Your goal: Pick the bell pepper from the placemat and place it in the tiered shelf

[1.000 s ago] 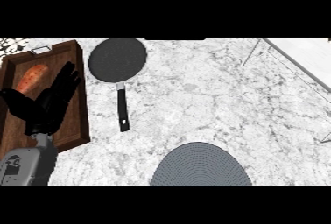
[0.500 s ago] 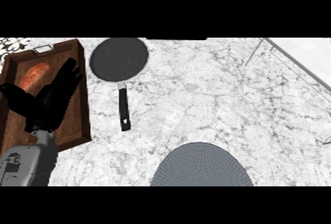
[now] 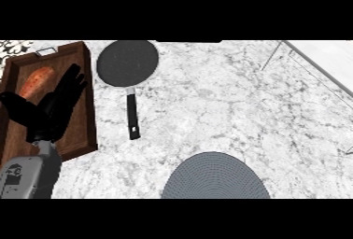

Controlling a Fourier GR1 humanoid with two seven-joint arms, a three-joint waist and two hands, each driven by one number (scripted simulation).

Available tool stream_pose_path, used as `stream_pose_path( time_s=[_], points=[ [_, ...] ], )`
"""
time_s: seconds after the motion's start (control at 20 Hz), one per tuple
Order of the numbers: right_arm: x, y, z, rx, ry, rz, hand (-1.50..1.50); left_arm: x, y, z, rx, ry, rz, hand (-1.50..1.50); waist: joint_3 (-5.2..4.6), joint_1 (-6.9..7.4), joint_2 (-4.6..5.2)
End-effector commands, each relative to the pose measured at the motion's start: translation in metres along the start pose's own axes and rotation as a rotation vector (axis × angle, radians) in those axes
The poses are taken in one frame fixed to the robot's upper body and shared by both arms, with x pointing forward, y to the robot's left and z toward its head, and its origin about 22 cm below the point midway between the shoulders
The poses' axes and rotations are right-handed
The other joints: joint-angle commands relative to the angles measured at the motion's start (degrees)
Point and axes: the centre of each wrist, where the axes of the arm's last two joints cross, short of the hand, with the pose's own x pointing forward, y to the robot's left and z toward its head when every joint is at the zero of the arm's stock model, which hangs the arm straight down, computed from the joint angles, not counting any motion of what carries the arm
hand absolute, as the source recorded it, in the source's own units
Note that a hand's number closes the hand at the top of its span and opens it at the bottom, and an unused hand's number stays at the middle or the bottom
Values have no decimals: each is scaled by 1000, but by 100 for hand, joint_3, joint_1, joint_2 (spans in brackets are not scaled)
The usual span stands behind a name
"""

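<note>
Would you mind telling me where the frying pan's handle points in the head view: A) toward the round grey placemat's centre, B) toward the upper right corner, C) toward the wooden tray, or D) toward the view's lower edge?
D: the frying pan has its dark handle running almost straight down toward the view's lower edge.

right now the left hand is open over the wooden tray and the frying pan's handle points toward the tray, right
Not quite. In the head view the frying pan has its handle pointing down toward the view's lower edge, not the wooden tray. The left hand is open over that tray.
</note>
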Motion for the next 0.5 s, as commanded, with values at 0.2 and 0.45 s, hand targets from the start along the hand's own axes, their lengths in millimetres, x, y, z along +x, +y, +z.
stream_pose_path(
  time_s=[0.2, 0.45],
  points=[
    [-16, -85, 31, 128, 112, -114, -150, -2, 11, 8, -5, -6, -15, 0, 15, -35, 2],
    [-8, -132, 51, 167, 72, -148, -150, 0, -1, 5, 9, -4, -3, 0, 25, -78, 7]
  ],
)
